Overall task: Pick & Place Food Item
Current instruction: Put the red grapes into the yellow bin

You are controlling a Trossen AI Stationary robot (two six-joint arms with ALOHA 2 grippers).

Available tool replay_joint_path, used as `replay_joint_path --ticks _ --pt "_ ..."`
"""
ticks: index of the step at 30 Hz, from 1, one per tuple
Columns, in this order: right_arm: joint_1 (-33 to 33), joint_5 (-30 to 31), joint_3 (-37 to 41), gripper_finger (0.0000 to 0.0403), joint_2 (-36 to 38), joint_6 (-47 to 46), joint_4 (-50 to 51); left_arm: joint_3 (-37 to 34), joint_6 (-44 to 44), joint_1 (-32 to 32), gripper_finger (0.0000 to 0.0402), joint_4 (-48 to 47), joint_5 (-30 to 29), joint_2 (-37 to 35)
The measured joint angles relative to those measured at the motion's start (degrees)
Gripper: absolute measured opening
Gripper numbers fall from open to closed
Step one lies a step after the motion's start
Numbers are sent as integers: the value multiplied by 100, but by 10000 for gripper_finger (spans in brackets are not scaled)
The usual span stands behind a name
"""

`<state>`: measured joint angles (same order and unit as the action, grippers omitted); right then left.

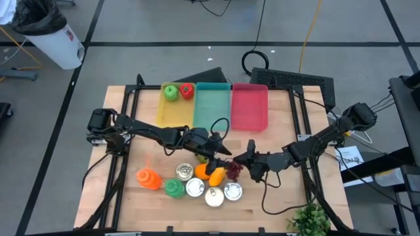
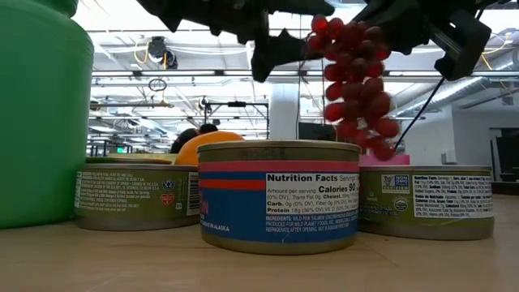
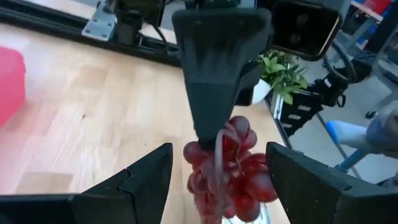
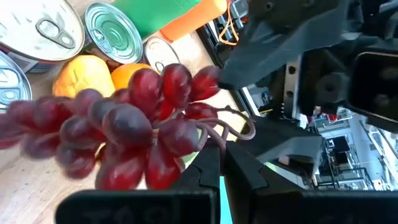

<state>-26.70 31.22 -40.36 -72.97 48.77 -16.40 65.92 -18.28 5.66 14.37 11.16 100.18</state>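
Midway through handover: grape bunch (image 2: 354,77) aloft above the cans (image 2: 277,195), right gripper (image 4: 217,163) pinched shut on its stem; left gripper (image 3: 217,171) spread open, straddling it from nine o'clock. Next, likely left closing, then transfer toward trays (image 1: 213,105) at twelve o'clock.

Three plastic trays (image 1: 213,105) sit side by side at the back of the wooden desk (image 1: 131,203). Round tin cans (image 1: 214,195) sit near the front edge, with the dark red grape bunch (image 1: 233,169) above them, between the left claw (image 1: 222,157) and the right claw (image 1: 240,161).
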Motion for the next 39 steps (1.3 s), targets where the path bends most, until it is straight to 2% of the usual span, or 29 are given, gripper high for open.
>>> replay_joint_path --ticks 5,8,22,26,30,36,39 --pt "0 0 -1 0 0 -4 0 10 58 -12 261 37 -9 -10" --pt "0 0 -1 0 0 -7 0 9 58 -12 237 28 -9 -7" --pt "0 0 -1 0 0 -9 -2 8 517 -38 10 10 88 -7" --pt "0 2 -1 0 0 -171 -5 8 766 -38 6 200 26 -7" --pt "5 46 -1 17 0 -1077 -64 6 938 -38 4 203 -116 -116" --pt "11 242 -2 91 162 -2120 -292 8 1178 -79 2 -12 -550 -406" --pt "-2 691 -2 139 369 -2713 -189 8 1315 -102 2 -264 -784 -613"
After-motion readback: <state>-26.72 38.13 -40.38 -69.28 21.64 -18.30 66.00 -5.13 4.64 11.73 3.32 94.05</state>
